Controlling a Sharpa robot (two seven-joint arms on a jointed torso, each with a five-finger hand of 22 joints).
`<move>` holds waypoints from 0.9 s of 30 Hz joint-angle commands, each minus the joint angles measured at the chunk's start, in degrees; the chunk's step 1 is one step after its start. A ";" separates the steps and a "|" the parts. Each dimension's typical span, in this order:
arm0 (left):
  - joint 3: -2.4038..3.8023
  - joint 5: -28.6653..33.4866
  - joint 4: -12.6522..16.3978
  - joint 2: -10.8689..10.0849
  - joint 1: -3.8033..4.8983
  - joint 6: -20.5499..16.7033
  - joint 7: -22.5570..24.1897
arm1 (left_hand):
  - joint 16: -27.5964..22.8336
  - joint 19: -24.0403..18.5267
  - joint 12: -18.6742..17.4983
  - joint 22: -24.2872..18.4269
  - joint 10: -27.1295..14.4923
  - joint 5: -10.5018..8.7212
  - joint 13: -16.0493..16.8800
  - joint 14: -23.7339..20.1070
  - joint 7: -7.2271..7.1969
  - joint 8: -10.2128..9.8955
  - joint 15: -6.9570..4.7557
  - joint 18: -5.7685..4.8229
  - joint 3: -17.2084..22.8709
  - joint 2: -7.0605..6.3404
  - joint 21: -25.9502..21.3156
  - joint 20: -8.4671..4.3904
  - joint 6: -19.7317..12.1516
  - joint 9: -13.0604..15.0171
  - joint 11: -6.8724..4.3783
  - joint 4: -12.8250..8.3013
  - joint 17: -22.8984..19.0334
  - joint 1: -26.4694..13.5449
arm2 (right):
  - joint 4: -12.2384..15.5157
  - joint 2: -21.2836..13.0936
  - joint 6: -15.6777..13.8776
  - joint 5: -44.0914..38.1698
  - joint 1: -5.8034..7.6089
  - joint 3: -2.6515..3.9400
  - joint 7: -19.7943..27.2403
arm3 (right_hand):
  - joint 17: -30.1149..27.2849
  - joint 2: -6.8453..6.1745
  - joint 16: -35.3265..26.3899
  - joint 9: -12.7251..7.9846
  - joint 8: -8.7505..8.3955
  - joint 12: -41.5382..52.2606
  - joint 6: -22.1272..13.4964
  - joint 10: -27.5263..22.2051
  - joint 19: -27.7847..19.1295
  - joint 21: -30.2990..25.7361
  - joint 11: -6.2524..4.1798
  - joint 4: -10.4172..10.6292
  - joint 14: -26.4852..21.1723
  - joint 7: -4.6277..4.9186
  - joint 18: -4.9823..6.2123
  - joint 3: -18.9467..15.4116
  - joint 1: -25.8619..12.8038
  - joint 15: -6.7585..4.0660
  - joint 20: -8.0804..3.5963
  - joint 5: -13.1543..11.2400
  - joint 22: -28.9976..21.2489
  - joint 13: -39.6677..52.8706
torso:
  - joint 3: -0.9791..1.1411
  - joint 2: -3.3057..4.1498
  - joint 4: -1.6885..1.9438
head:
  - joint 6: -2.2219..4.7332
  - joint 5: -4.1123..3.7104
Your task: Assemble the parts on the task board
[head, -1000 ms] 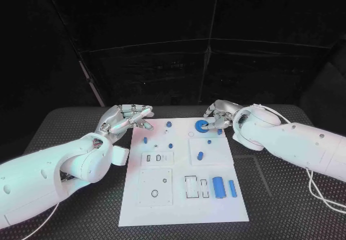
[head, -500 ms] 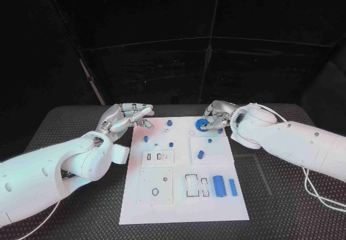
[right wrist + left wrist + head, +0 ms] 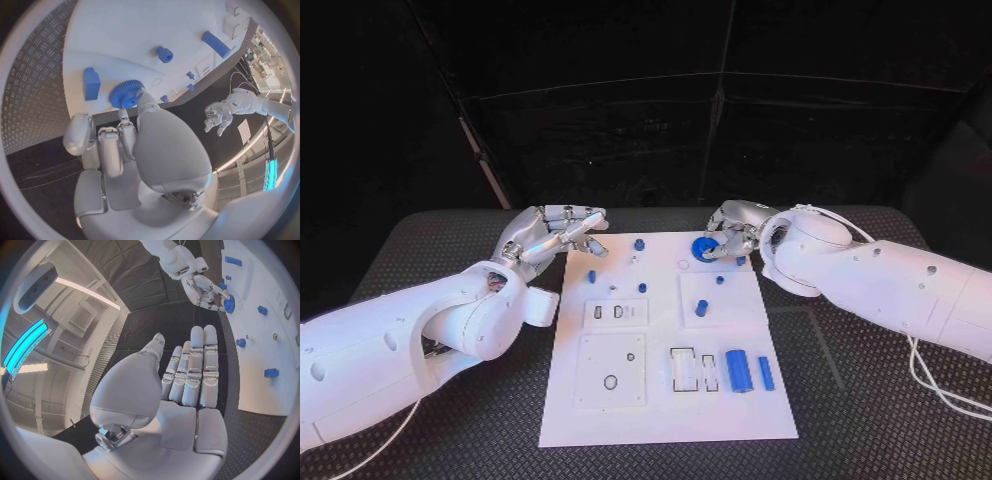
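Note:
The white task board point(image 3: 733, 410) lies along the middle of the table. My right hand point(image 3: 737, 233) is over its far right corner, and its fingertips are around a blue gear point(image 3: 705, 249) lying flat on the board. The right wrist view has this gear point(image 3: 127, 93) flat on the board at a fingertip, next to a blue block point(image 3: 91, 83) and a small peg point(image 3: 164, 54). My left hand point(image 3: 557, 235) hovers beside the far left corner with straight fingers, holding nothing. In the left wrist view the left hand point(image 3: 187, 375) is bare, with the gear point(image 3: 229, 304) beyond it.
Small blue pegs point(image 3: 642, 288) stand at the board's far half. A blue cylinder point(image 3: 737, 371) and a blue bar point(image 3: 766, 372) lie at the near right beside open slots point(image 3: 682, 371). A black ribbed mat point(image 3: 862, 400) covers the table. A white cable point(image 3: 935, 385) trails at the right.
The gear still lies flat on the board at about the same spot. The left hand has barely moved.

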 commanded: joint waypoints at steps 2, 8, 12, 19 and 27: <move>0.06 -0.19 0.05 0.02 0.08 0.89 -0.02 | 0.03 0.07 -0.22 0.10 0.40 -0.19 -0.06 -0.58 -0.12 -0.26 0.03 0.51 -0.26 0.64 0.20 -0.03 0.39 -0.07 -0.10 -0.03 0.11 0.01 | 0.12 0.13 0.55 -3.58 0.04 -0.01 -0.42 | 10.37 0.47 0.25 -0.14 0.41 0.57 0.83 0.71 0.32 0.33 0.06 -1.36 5.07 0.03 -0.87 1.24 1.45 -0.19 -0.05 -0.85 0.25 3.01 | -0.01 0.04 0.05 | -0.14 -0.09; 0.06 -0.19 0.01 0.04 0.08 0.93 -0.02 | 0.03 0.07 -0.22 0.10 0.40 -0.19 -0.06 -0.58 -0.12 -0.26 0.03 0.51 -0.26 0.64 0.20 -0.03 0.39 -0.07 -0.10 -0.03 0.11 0.01 | 0.40 0.54 -1.52 -7.59 0.00 -0.02 -0.66 | 10.57 1.84 0.32 -0.28 0.99 1.04 2.80 1.20 0.45 0.57 -0.20 -3.55 5.10 -0.22 -0.93 4.92 3.34 -0.40 -0.21 -3.31 0.65 3.80 | 0.01 0.02 0.02 | -0.25 -0.05; 0.06 -0.19 0.04 0.03 0.08 0.96 0.00 | 0.03 0.07 -0.22 0.10 0.40 -0.19 -0.06 -0.58 -0.12 -0.26 0.03 0.51 -0.26 0.64 0.20 -0.03 0.39 -0.07 -0.10 -0.03 0.11 0.01 | 1.02 0.57 -3.03 -8.94 -0.04 -0.02 -0.42 | 10.59 2.11 0.32 -0.29 1.35 1.27 4.14 1.50 0.61 0.75 -0.49 -3.86 5.11 -0.56 -0.97 6.31 3.01 -0.60 -0.36 -3.38 0.95 4.15 | -0.03 0.01 0.01 | -0.26 -0.03; 0.06 -0.19 0.10 -0.04 0.08 0.94 -0.02 | 0.02 0.05 -0.28 0.11 0.40 -0.19 -0.06 -0.62 -0.12 -0.30 0.04 0.51 -0.24 0.72 0.21 -0.03 0.38 -0.07 -0.09 -0.04 0.14 0.04 | 4.15 0.14 -5.82 -9.06 -0.17 -0.01 0.35 | 10.78 1.61 0.38 -0.56 1.14 1.62 5.61 2.05 0.84 0.99 -0.95 -3.88 5.15 -1.08 -1.05 8.49 1.05 -1.04 -0.76 -2.40 1.35 4.74 | 0.01 -0.04 0.04 | -0.06 0.17; 0.06 -0.19 0.16 -0.06 0.08 1.01 0.00 | 0.02 0.04 -0.30 0.11 0.40 -0.19 -0.06 -0.63 -0.12 -0.31 0.05 0.51 -0.24 0.74 0.21 -0.03 0.38 -0.08 -0.09 -0.06 0.15 0.06 | 8.48 0.86 -7.93 -10.11 -0.19 0.02 0.19 | 10.93 0.81 0.42 -0.69 0.58 1.69 5.94 2.23 0.91 1.07 -1.03 -3.96 5.19 -1.15 -1.08 9.66 -0.21 -1.12 -0.88 -2.16 1.46 4.95 | 0.00 -0.02 0.13 | 0.04 0.65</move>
